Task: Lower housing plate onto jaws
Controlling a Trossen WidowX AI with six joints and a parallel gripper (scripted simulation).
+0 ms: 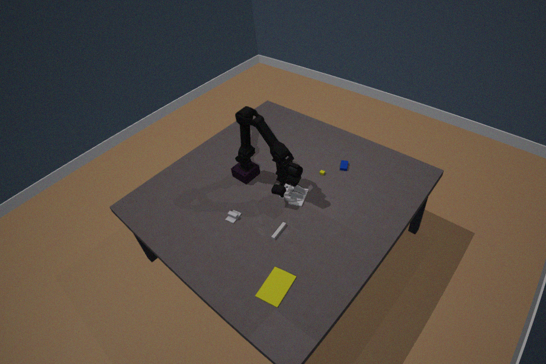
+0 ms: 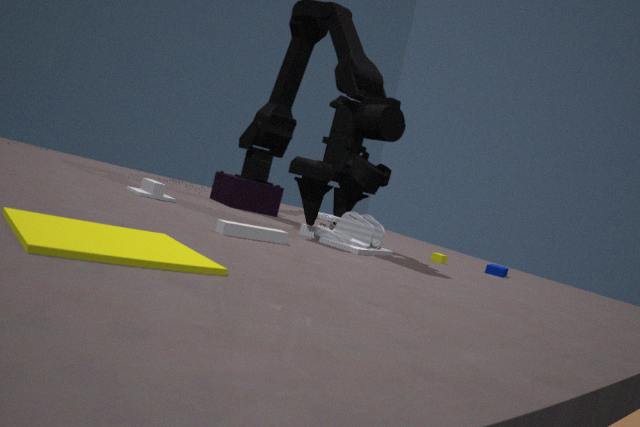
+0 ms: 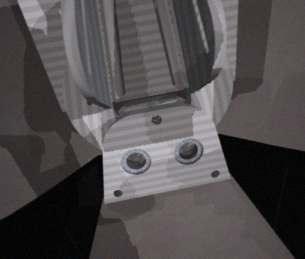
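Note:
My gripper [image 2: 325, 220] [image 3: 159, 150] is shut on the housing plate [image 2: 327, 216] [image 3: 156, 180], a pale plate with two metal-ringed holes, gripped by its two side edges. It is low over the near end of the white base [image 1: 302, 202] [image 2: 345, 245] [image 3: 51, 61]. Grey shapes show inside the ringed holes. The stubs are hidden under the plate, and I cannot tell whether it touches them. Two upright curved jaws [image 2: 352, 227] [image 3: 88, 45] stand side by side on the base beyond the plate. The fingertips are hidden in the top view.
A white bar [image 1: 278, 231] [image 2: 251, 232] and a yellow slab [image 1: 276, 286] [image 2: 103, 244] lie on the table. A small white stepped piece [image 1: 233, 215] [image 2: 153, 187] is near the arm's purple base [image 1: 245, 173] [image 2: 246, 194]. A small yellow block [image 1: 322, 172] [image 2: 439, 257] and blue block [image 1: 343, 165] [image 2: 496, 271] lie beyond the jaws.

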